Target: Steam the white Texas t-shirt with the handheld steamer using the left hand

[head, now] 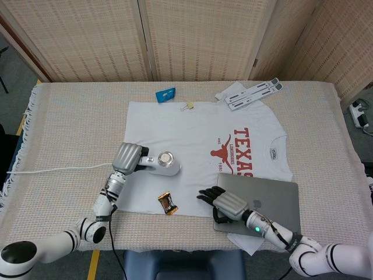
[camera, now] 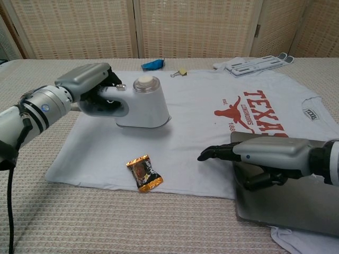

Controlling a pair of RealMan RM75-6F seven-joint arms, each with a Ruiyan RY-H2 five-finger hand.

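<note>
The white Texas t-shirt (head: 192, 146) (camera: 212, 132) lies flat on the table, its red longhorn print toward the right. My left hand (head: 128, 156) (camera: 87, 84) grips the handle of the white handheld steamer (head: 165, 164) (camera: 144, 103), which is held just above the shirt's left half. My right hand (head: 224, 205) (camera: 259, 156) lies on the shirt's near hem and the edge of a grey laptop (head: 268, 204) (camera: 296, 201), its fingers stretched out to the left and holding nothing.
A wrapped candy (head: 167, 203) (camera: 143, 173) lies on the shirt's near edge. A blue packet (head: 165, 94), a binder clip (head: 188, 106) and a white laptop stand (head: 253, 93) sit along the far side. The steamer's cord (head: 52, 169) trails left.
</note>
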